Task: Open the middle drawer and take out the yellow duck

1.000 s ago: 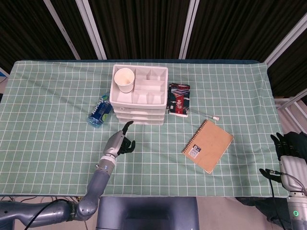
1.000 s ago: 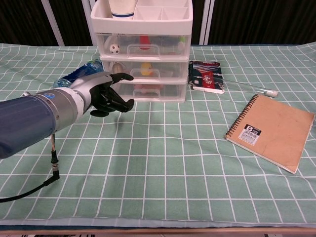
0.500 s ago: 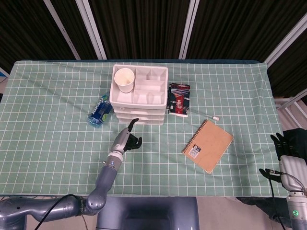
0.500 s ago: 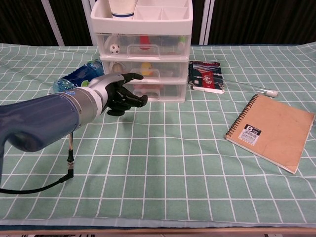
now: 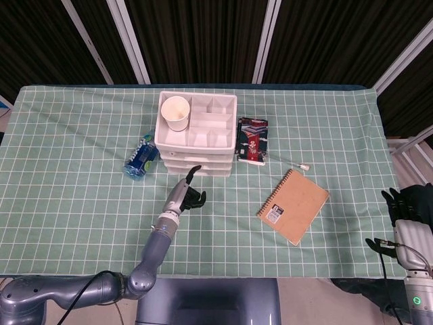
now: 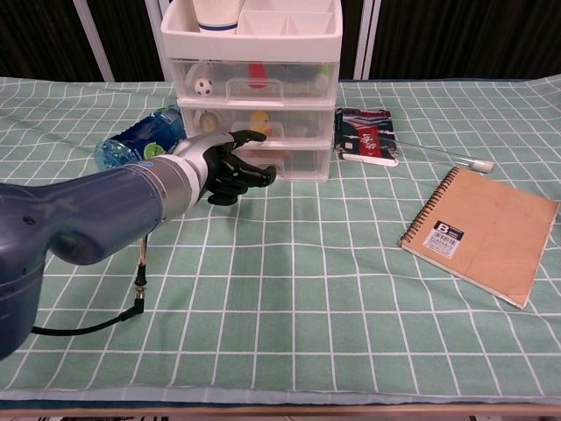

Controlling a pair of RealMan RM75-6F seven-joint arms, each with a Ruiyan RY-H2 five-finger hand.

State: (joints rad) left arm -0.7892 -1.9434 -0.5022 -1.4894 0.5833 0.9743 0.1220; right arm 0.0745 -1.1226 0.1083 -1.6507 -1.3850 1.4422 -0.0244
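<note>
Yellow duck [image 6: 259,121] inside closed middle drawer [image 6: 256,125].

The left hand [image 6: 230,166] is covering the left part of the bottom drawer [image 6: 294,162] in the chest view, and whether its fingers are touching the drawer fronts cannot be told. The yellow duck [image 6: 260,122] is showing only dimly through the middle drawer [image 6: 298,123]; its outline is blurred. The top edge of the chest view is cutting off the cup [image 6: 217,15] on the organizer. In the head view the drawer fronts are hiding below the organizer's top tray [image 5: 197,120], and the right hand [image 5: 408,205] is sitting at the picture's right edge, partly cut off, its fingers too small and dark to read. The bottle [image 6: 140,138] is partly hidden behind the left forearm.
</note>
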